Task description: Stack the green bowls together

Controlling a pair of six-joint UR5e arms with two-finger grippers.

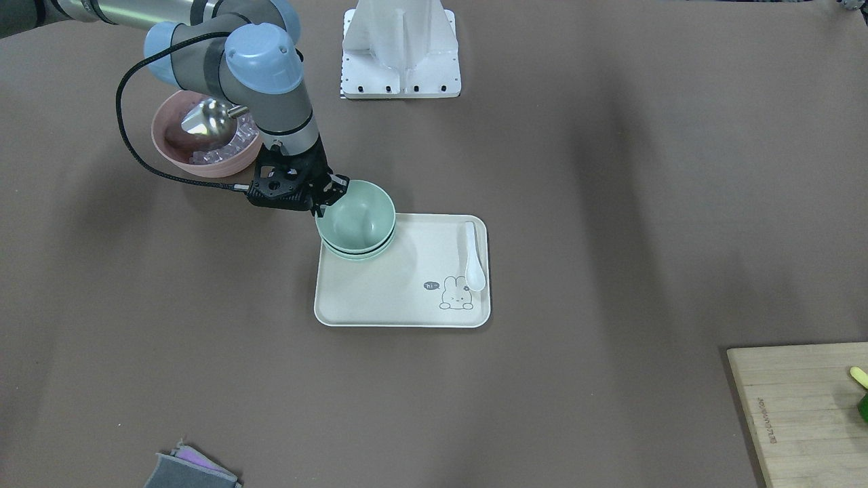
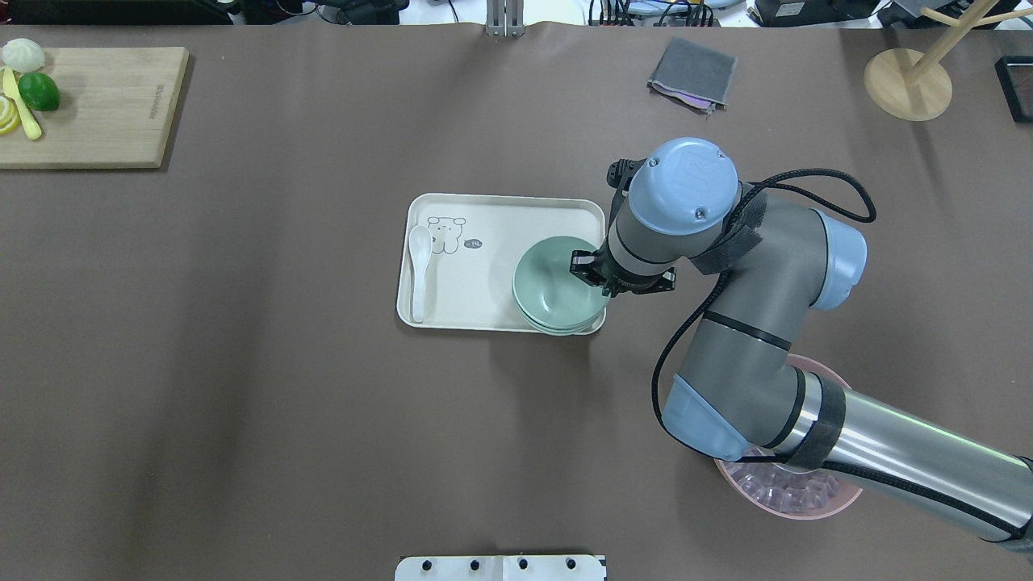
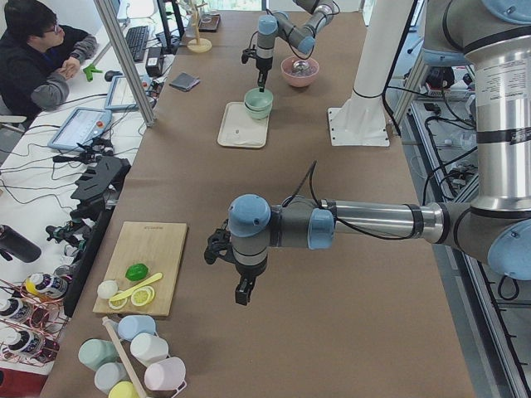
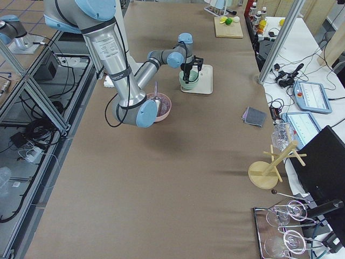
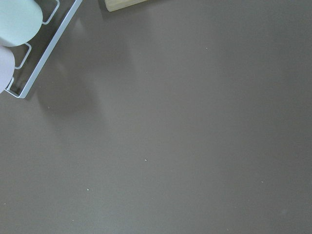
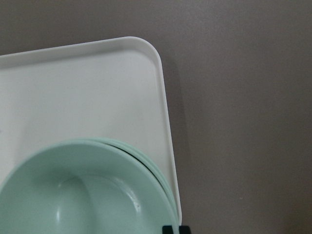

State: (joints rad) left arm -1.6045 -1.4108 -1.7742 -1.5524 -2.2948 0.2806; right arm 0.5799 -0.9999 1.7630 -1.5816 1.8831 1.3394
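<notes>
Green bowls [image 2: 555, 290] stand nested at one corner of the white tray [image 1: 380, 298], on the side nearest the right arm, and the step in hand seems to be setting the top bowl [image 1: 357, 215] into the ones below it. This bowl looks a little high and shifted toward the arm, so I judge it is not fully seated. To do the step well, the arm should bring the bowl level and centred over the lower rims before it goes down. It should then lower straight and slowly until the walls meet, and only after that let go. A sideways pull at the release could drag the whole stack toward the tray's edge, which is very close on that side, so the jaws should open first and then lift straight up. The spoon [image 1: 473, 261] lies at the far side of the tray and is no obstacle. The right gripper [image 1: 333, 192] stands over the rim of the top bowl with one finger inside and one outside, and the jaws appear pressed onto the thin wall, pinching it, with almost no spread. The left gripper [image 3: 243, 292] hangs over the bare worktop [image 1: 610, 237], well apart from the tray, and whether its jaws are spread or pressed together I cannot tell.
</notes>
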